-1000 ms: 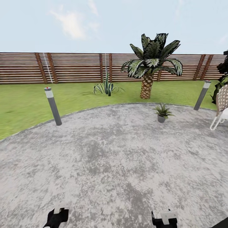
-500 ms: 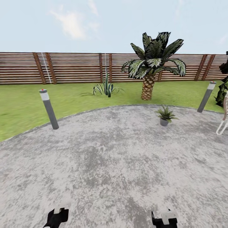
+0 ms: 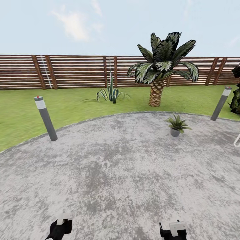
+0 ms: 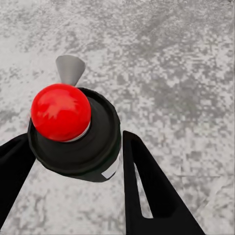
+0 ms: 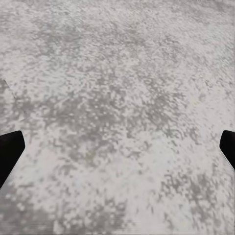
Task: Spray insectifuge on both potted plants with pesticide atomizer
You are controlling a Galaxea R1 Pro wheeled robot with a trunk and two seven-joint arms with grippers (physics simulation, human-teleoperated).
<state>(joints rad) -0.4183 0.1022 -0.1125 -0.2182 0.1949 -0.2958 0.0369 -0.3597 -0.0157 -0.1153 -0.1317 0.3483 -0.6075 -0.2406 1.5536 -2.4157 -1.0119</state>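
Note:
The pesticide atomizer [image 4: 73, 132] shows end-on in the left wrist view: red top, dark round body, pale nozzle. My left gripper [image 4: 73, 149] is shut on it, a black finger on each side, above grey paving. In the head view the left gripper [image 3: 60, 228] sits at the bottom edge. One potted plant [image 3: 176, 125], a green rosette in a small grey pot, stands on the far right part of the patio [image 3: 116, 166], well ahead of both arms. My right gripper [image 5: 117, 147] is open over bare paving and appears low in the head view [image 3: 173, 230].
Grey lamp posts stand at the patio's left edge [image 3: 45, 118] and right edge [image 3: 220, 107]. A big palm [image 3: 160, 73] and a spiky agave [image 3: 111, 93] grow on the lawn before the slatted fence [image 3: 76, 71]. A white chair leg [image 3: 237, 141] peeks in at the right edge.
The whole head view has shifted as the camera moved: the left post slid left, the potted plant slid right and down, the chair nearly left the picture. The grippers look unmoved.

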